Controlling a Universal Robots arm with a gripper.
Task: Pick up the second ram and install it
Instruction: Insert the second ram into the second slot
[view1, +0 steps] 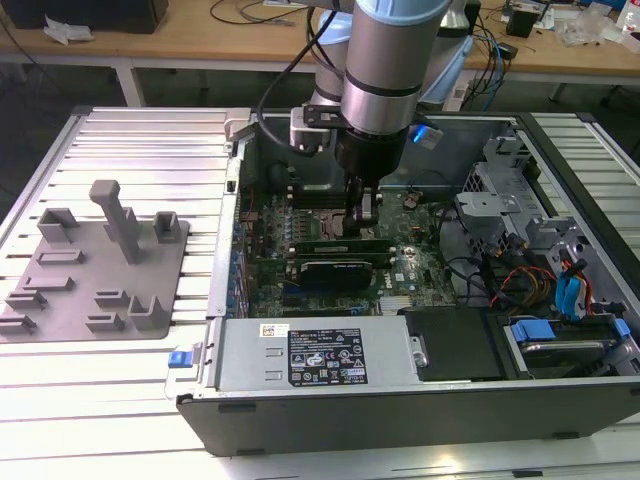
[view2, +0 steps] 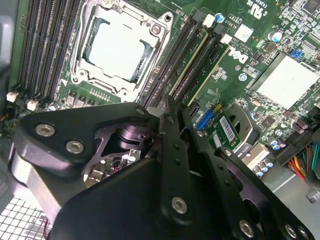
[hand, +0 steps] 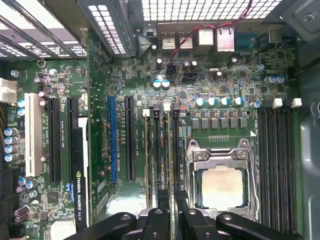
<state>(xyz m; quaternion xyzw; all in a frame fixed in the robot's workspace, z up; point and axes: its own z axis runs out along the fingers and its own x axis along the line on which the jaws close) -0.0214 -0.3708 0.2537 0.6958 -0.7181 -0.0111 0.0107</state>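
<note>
We get the exterior view from above and in front of the open computer case (view1: 420, 400), looking down at an angle, arm (view1: 385, 70) mid-frame. Both wrist views sit close over the motherboard (hand: 200, 85), facing down past the gripper (hand: 172, 200). All three share the CPU socket (view2: 122, 47) & the memory slots (hand: 277, 165) beside it.

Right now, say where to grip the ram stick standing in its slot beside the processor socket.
The ram stick stands on edge in its slot, with neighbouring slots close beside it. Grip its exposed top edge mid-length, coming straight down.
</note>
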